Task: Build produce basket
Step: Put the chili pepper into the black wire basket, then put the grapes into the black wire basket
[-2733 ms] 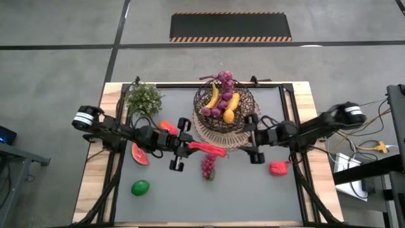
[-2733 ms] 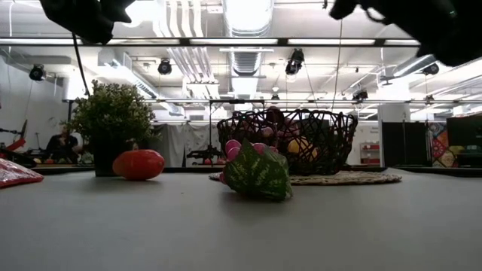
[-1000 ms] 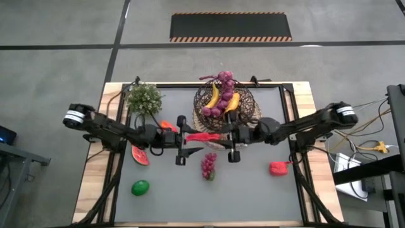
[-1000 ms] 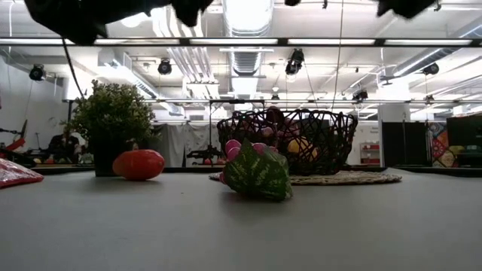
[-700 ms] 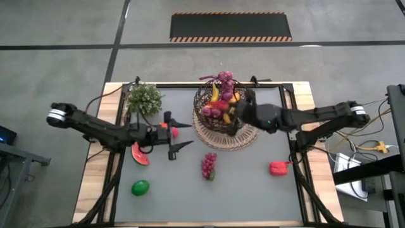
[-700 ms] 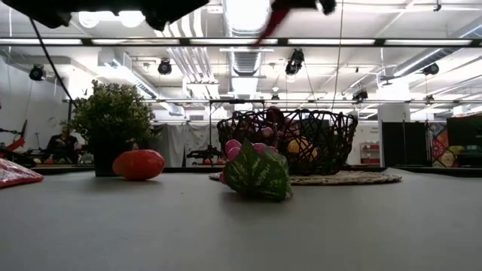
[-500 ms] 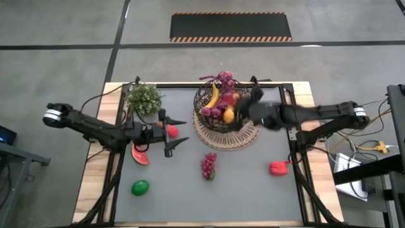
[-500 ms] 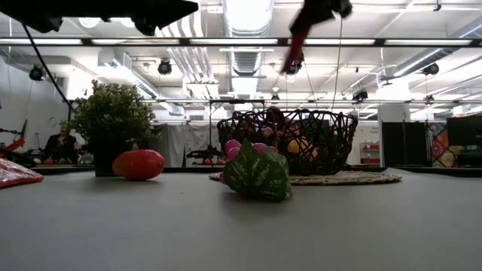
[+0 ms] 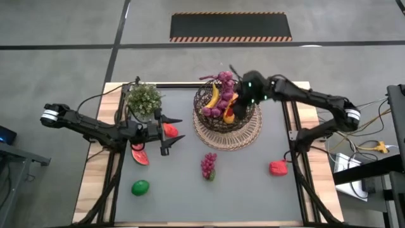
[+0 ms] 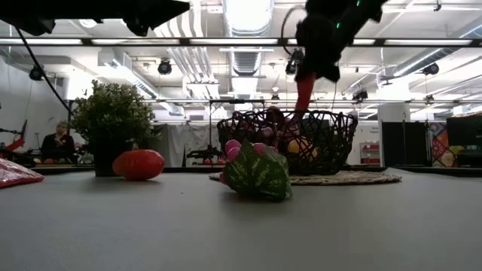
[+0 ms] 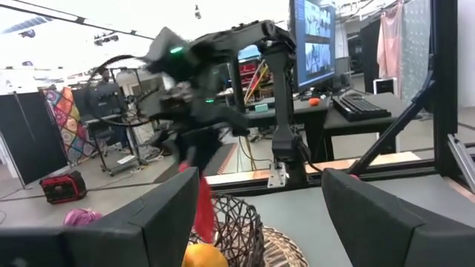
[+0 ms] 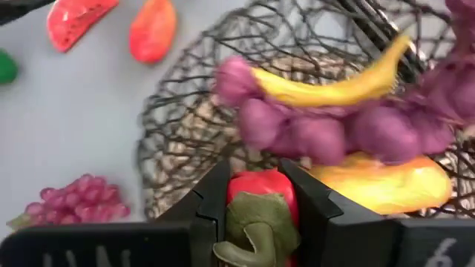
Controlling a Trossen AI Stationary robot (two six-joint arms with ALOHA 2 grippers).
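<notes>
The dark wire basket (image 9: 209, 104) stands on a round woven mat (image 9: 228, 138) at the far middle of the table. In it lie a banana (image 9: 214, 96), purple grapes (image 9: 223, 80) and a yellow-orange fruit (image 12: 386, 185). My right gripper (image 9: 242, 100) hovers over the basket, shut on a long red pepper (image 10: 303, 89). My left gripper (image 9: 177, 132) stands open left of the basket, above the table, beside an orange-red fruit (image 9: 169, 130); nothing is between its fingers (image 11: 148, 222). My right gripper pinches the pepper's green stem end (image 12: 256, 222) between its two fingers (image 12: 211, 194). The fingers slant down from above the basket's right side. The red body (image 12: 260, 185) sticks out past the fingertips and hangs tilted down, its tip (image 10: 297, 113) at the basket's rim height.
On the table lie a watermelon slice (image 9: 139, 154), a green lime (image 9: 140, 187), a second grape bunch (image 9: 207, 164) and a red fruit (image 9: 277, 168). A bushy green plant (image 9: 144, 98) stands at the far left. Free room lies along the near edge.
A second ago the pepper hung between both grippers near the table's middle. My left gripper has drawn back toward the left edge without it. My right gripper has swung toward the far edge with the pepper, tipped downward, and now holds it over the basket.
</notes>
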